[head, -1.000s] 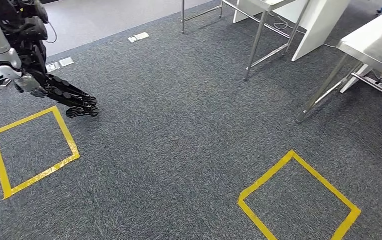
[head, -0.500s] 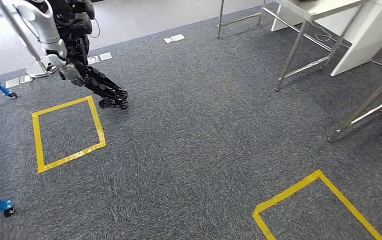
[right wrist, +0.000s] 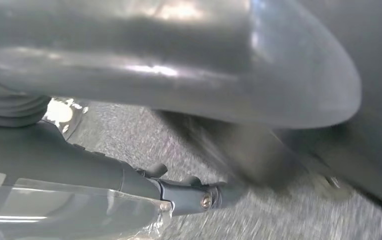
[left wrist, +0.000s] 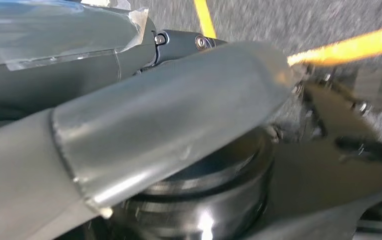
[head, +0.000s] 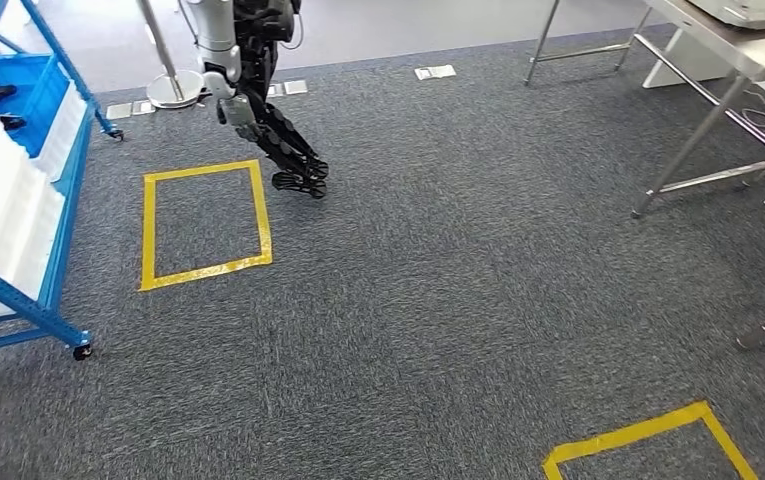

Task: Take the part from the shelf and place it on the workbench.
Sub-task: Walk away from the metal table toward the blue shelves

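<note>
The part on the blue shelf (head: 18, 200) is too small to judge; both hands (left wrist: 169, 130) (right wrist: 179, 60) are blurred, their state unclear.

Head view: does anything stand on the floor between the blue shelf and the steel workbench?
Yes. Another robot stands on the carpet beside the taped yellow square, roughly on the line from the blue shelf to the workbench. A metal post on a round base also shows between them.
</note>
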You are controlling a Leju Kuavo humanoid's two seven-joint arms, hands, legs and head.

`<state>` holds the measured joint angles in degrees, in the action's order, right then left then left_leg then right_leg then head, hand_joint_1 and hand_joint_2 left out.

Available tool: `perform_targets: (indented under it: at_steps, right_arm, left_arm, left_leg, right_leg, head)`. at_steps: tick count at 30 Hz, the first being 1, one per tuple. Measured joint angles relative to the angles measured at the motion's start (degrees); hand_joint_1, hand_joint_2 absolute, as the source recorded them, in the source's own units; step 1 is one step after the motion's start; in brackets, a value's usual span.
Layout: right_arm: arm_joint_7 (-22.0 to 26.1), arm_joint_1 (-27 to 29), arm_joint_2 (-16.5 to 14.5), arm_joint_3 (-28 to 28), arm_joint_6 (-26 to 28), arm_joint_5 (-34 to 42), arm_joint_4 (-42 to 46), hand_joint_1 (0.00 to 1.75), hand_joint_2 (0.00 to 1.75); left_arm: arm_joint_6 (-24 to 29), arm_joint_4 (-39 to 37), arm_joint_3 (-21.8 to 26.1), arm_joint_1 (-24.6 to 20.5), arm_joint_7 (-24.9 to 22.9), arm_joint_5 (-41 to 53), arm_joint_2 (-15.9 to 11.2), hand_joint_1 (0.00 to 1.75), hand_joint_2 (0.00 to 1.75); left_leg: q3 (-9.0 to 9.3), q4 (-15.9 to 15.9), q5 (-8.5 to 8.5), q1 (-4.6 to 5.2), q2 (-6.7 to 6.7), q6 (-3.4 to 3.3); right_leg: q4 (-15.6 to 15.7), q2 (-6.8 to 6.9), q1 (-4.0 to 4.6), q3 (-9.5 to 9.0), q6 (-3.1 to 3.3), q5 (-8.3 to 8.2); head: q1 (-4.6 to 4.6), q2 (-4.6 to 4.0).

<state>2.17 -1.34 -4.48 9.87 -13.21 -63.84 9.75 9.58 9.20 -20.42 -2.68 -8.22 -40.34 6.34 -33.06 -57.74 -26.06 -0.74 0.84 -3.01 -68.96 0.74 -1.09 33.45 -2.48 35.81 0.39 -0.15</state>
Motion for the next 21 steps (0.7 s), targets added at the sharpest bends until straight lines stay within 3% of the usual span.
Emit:
perform_targets:
  at_steps: [1, 2, 3, 4, 6, 8, 10, 11, 12, 14, 15, 17, 18, 19, 21]
  right_arm:
    - [-0.18, 0.06, -0.07, -0.57, -0.25, -0.17, 0.0, 0.0, 0.0]
    - [-0.33, 0.09, -0.11, -1.01, -0.35, -0.29, 0.0, 0.0, 0.0]
    - [-0.41, 0.07, -0.11, -1.37, -0.42, -0.37, 0.0, 0.0, 0.0]
    - [-0.48, 0.05, -0.11, -1.71, -0.48, -0.41, 0.0, 0.0, 0.0]
    - [-0.51, 0.02, -0.08, -2.27, -0.56, -0.53, 0.0, 0.0, 0.0]
    - [-0.53, -0.04, -0.04, -2.77, -0.6, -0.84, 0.0, 0.0, 0.0]
    - [-0.55, -0.22, -0.02, -3.3, -0.63, -1.3, 0.01, 0.0, 0.0]
    - [-0.61, -0.34, -0.02, -3.6, -0.67, -1.51, 0.01, 0.0, 0.0]
    - [-0.67, -0.4, -0.03, -3.9, -0.79, -1.75, 0.02, 0.0, 0.0]
    - [-0.82, -0.39, -0.08, -4.47, -1.27, -2.21, 0.02, 0.0, 0.0]
    - [-0.85, -0.33, -0.08, -4.71, -1.53, -2.41, 0.02, 0.0, 0.0]
    - [-0.97, -0.28, -0.06, -5.18, -1.83, -2.63, 0.02, 0.0, 0.0]
    - [-1.05, -0.32, -0.07, -5.36, -1.89, -2.66, 0.02, 0.0, 0.0]
    - [-1.14, -0.39, -0.1, -5.52, -1.95, -2.74, 0.02, 0.0, 0.0]
    - [-1.29, -0.53, -0.12, -5.81, -2.12, -3.01, 0.02, 0.0, 0.0]
  left_arm:
    - [-0.13, 0.0, -0.13, -0.02, -0.54, -0.03, 0.24, 0.0, 0.0]
    - [-0.16, 0.0, -0.26, -0.01, -0.82, -0.04, 0.42, 0.0, 0.0]
    - [-0.09, 0.0, -0.4, 0.0, -1.04, -0.09, 0.56, 0.0, 0.0]
    - [0.0, 0.0, -0.51, 0.01, -1.22, -0.19, 0.66, 0.0, 0.0]
    - [0.44, 0.0, -0.66, -0.02, -1.46, -0.4, 0.82, 0.0, 0.0]
    - [1.23, 0.0, -0.74, -0.05, -1.45, -0.51, 0.99, 0.0, 0.0]
    - [2.3, -0.01, -0.78, 0.07, -1.3, -0.58, 1.13, 0.0, 0.0]
    - [2.82, -0.02, -0.78, 0.17, -1.2, -0.64, 1.15, 0.0, 0.0]
    - [3.29, -0.02, -0.78, 0.21, -1.12, -0.77, 1.17, 0.0, 0.0]
    - [3.95, -0.02, -0.78, 0.15, -1.01, -1.16, 1.17, 0.0, 0.0]
    - [4.15, -0.02, -0.78, 0.09, -0.99, -1.36, 1.18, 0.0, 0.0]
    - [4.35, -0.02, -0.77, 0.11, -0.98, -1.6, 1.18, 0.0, 0.0]
    - [4.39, -0.02, -0.77, 0.17, -0.98, -1.67, 1.18, 0.0, 0.0]
    - [4.49, -0.02, -0.77, 0.22, -0.98, -1.74, 1.18, 0.0, 0.0]
    - [4.85, -0.01, -0.77, 0.18, -1.0, -1.95, 1.22, 0.0, 0.0]
  left_leg:
    - [-0.03, -0.01, 0.01, 0.12, 0.94, -0.07]
    - [0.0, -0.02, 0.03, 0.23, 1.91, -0.11]
    - [0.08, -0.03, 0.04, 0.3, 2.91, -0.11]
    - [0.19, -0.04, 0.05, 0.34, 3.86, -0.1]
    - [0.3, -0.13, 0.04, 0.45, 5.59, 0.06]
    - [0.1, -0.23, 0.07, 0.57, 6.86, 0.56]
    - [-0.27, -0.19, 0.22, 0.44, 7.93, 1.29]
    - [-0.59, -0.51, 0.01, 0.39, 7.46, 1.56]
    - [-1.23, -1.64, -0.79, 0.41, 6.07, 1.79]
    - [-3.95, -7.2, -4.18, 0.46, 1.97, 2.12]
    - [-5.88, -11.17, -6.14, 0.38, 0.59, 2.32]
    - [-8.48, -16.43, -7.78, 0.07, -0.38, 2.66]
    - [-8.26, -16.11, -7.07, -0.08, -0.66, 2.79]
    - [-6.72, -13.39, -5.46, -0.22, -1.14, 2.88]
    - [-2.01, -5.32, -2.31, -0.34, -3.61, 2.85]
  right_leg:
    - [-3.43, -0.39, 0.04, 1.86, -0.06, 0.98]
    - [-4.91, -0.57, 0.11, 2.84, -0.29, 1.0]
    - [-3.72, -0.75, 0.16, 2.58, -0.65, -0.11]
    - [-0.35, -1.22, 0.16, 1.23, -1.02, -1.96]
    - [8.13, -3.84, 0.06, -2.22, -1.34, -5.72]
    - [11.95, -5.42, 0.15, -3.63, -0.72, -7.14]
    - [12.19, -4.29, 0.22, -3.83, 0.29, -7.4]
    - [12.37, -3.59, 0.13, -4.02, 0.79, -7.61]
    - [12.61, -2.81, -0.01, -4.17, 1.35, -7.84]
    - [12.91, -1.07, 0.07, -4.29, 2.21, -8.0]
    - [12.91, -0.13, 0.23, -4.27, 2.46, -7.94]
    - [12.88, 1.81, 0.47, -4.2, 2.6, -7.82]
    - [12.87, 2.68, 0.5, -4.15, 2.6, -7.75]
    - [12.86, 3.45, 0.5, -4.12, 2.56, -7.69]
    - [12.77, 4.71, 0.72, -4.36, 2.18, -7.36]
  head:
    - [0.01, 0.0]
    - [0.0, 0.0]
    - [0.0, 0.0]
    - [-0.01, 0.0]
    - [0.02, 0.0]
    - [-0.03, 0.0]
    - [-0.08, 0.0]
    - [-0.09, 0.0]
    - [-0.24, 0.0]
    - [-0.52, 0.0]
    - [-0.64, 0.0]
    - [-0.62, 0.0]
    - [-0.64, 0.0]
    - [-0.65, 0.0]
    - [-0.67, 0.0]
